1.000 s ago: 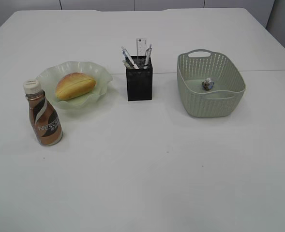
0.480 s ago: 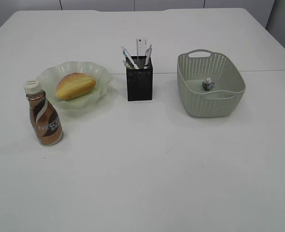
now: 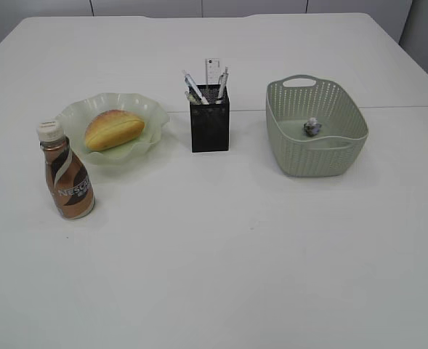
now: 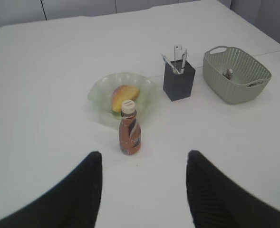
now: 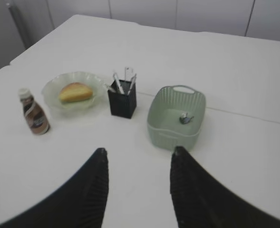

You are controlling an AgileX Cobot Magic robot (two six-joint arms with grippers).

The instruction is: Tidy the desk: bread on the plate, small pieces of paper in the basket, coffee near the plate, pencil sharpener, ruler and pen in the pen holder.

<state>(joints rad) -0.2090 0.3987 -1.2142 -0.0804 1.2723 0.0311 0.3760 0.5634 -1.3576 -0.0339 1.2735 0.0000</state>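
Both grippers stand apart-jawed and empty, left gripper (image 4: 142,190) and right gripper (image 5: 139,187) raised well back from the table (image 3: 235,254). Nothing has shifted across the last second; all items remain static. Bread (image 3: 112,129) lies on the plate (image 3: 72,113) at nine o'clock from the pen holder (image 3: 209,127), which carries pen and ruler; the sharpener cannot be made out. Coffee bottle (image 3: 67,179) stands just beside the plate at seven o'clock. Paper scrap (image 3: 312,126) rests in the basket (image 3: 286,149) at three o'clock. Judgement: task appears complete.

You see bread (image 3: 113,129) on the plate (image 3: 148,109), the coffee bottle (image 3: 67,179) upright just beside it.
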